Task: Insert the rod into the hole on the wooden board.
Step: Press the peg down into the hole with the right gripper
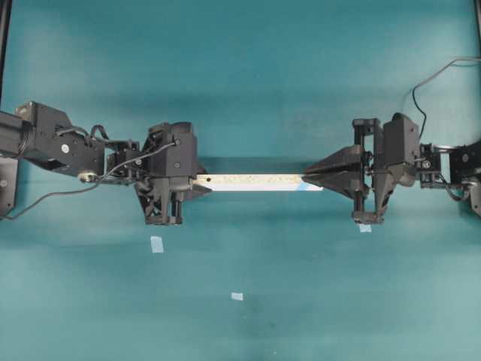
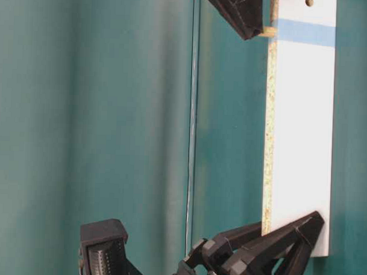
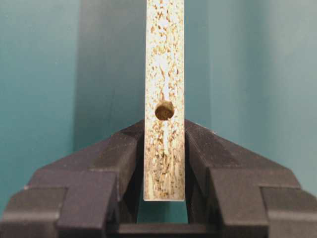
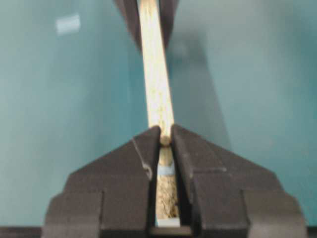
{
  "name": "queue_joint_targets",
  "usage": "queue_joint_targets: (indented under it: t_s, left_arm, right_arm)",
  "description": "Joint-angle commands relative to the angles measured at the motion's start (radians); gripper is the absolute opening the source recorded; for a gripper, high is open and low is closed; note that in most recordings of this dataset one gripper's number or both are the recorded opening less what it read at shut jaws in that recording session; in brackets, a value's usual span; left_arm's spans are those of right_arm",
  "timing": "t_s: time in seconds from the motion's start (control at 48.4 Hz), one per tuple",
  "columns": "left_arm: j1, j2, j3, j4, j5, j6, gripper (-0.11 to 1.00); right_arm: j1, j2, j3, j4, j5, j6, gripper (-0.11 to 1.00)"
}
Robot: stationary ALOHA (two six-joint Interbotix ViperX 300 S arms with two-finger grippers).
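The wooden board [image 1: 252, 181] hangs level above the table, its speckled edge [image 3: 164, 59] upward. My left gripper [image 1: 201, 183] is shut on one end of it, the fingers [image 3: 119, 153] clamping both sides just below an unmarked dark hole [image 3: 164, 110]. At the other end, my right gripper [image 4: 165, 131] is shut on the rod [image 4: 165, 140], a small cream peg. In the table-level view the rod [image 2: 268, 32] touches the board's speckled edge at the blue mark [image 2: 305, 32]. The rod and fingertips hide the hole, and I cannot tell how deep the rod sits.
Small pale-blue tape squares [image 1: 156, 244] [image 1: 237, 296] [image 1: 365, 227] lie on the teal table [image 1: 240, 75]. A further small hole [image 2: 309, 2] shows on the board's white face near the blue band. Cables trail from both arms [image 1: 45, 197] [image 1: 432, 75].
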Motion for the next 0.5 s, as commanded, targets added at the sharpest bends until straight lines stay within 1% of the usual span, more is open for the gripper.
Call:
queue_joint_targets:
  t_s: [0.0,0.289,0.476]
  left_arm:
    - [0.0,-0.012,-0.015,0.002,0.0,-0.002,0.32]
    - [0.0,-0.012,-0.02,0.002,0.006,-0.002,0.32]
    - [0.0,-0.012,-0.026,0.002,0.011,-0.002,0.32]
  right_arm:
    - [0.002,-0.018,-0.002,0.003,0.005,0.0,0.09]
    - [0.003,-0.018,-0.003,0.003,0.037,0.0,0.09]
    - [0.008,-0.023,-0.008,0.002,0.118,0.0,0.09]
